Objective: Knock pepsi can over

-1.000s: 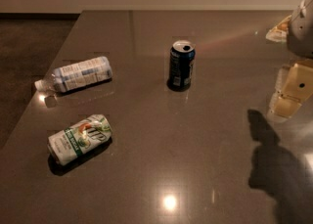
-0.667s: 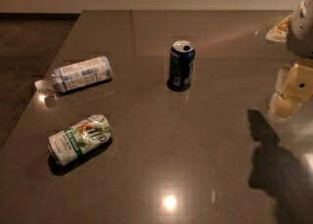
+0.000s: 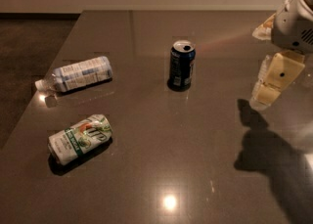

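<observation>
The pepsi can point(image 3: 181, 65) is dark navy blue with a silver top. It stands upright near the middle of the dark table point(image 3: 161, 159). My gripper point(image 3: 266, 93) hangs at the right edge of the view, above the table and well to the right of the can, a little nearer the camera. It touches nothing and holds nothing. Its shadow falls on the table below it.
A clear plastic bottle point(image 3: 76, 75) lies on its side at the left. A white-and-green can point(image 3: 79, 138) lies on its side at the front left. The table's left edge runs diagonally past the bottle. A light glare spot point(image 3: 169, 202) shows near the front.
</observation>
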Motion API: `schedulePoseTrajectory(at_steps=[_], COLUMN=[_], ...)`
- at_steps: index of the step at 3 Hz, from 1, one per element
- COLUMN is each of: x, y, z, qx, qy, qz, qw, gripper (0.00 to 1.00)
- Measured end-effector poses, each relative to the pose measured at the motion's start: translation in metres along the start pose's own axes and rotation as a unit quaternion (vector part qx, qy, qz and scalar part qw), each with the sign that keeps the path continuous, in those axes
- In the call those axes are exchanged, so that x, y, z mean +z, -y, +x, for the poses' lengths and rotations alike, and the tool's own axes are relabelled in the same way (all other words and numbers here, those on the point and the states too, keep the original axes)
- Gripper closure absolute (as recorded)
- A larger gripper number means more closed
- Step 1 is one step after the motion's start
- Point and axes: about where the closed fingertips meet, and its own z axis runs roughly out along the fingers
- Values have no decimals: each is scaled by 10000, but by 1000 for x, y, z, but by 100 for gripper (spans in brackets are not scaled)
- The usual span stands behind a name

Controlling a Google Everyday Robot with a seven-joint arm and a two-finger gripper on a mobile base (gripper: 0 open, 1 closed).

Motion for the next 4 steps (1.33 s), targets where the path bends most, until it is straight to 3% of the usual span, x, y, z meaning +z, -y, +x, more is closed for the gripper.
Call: schedulePoseTrajectory(at_steps=[1,2,4], x=[26,43,85], y=[33,53,79], z=[-13,-20,-57], qx=[316,454,350], qy=[454,662,1122], qz=[-134,-180,-124], qw=[9984,9966,9930], gripper=[0,0,0])
